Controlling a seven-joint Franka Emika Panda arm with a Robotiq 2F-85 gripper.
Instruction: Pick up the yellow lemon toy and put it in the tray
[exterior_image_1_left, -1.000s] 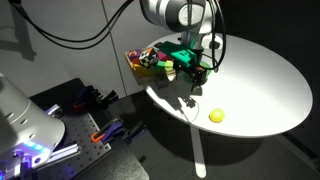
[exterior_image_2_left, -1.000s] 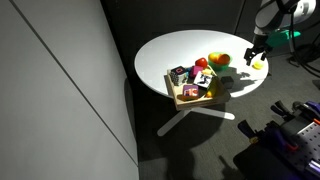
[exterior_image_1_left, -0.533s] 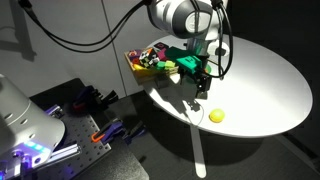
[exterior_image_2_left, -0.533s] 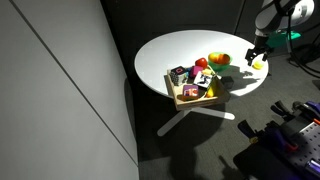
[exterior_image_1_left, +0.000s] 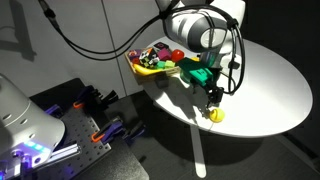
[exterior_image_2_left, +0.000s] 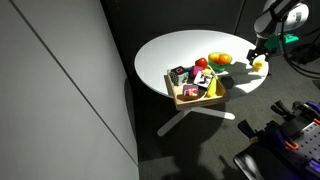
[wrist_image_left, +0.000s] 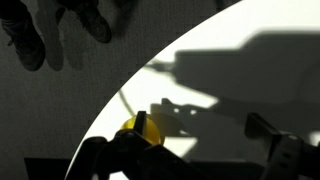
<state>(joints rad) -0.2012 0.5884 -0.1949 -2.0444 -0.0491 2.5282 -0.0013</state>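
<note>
Yellow lemon toy, single, beside one hand; one tray

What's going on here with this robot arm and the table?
A robot arm is working at a round white table. Its gripper hangs close over the yellow lemon toy near the table's edge, jaws open, nothing held yet. The tray, farther along the table, already holds other toys; the lemon is not in it.
</note>
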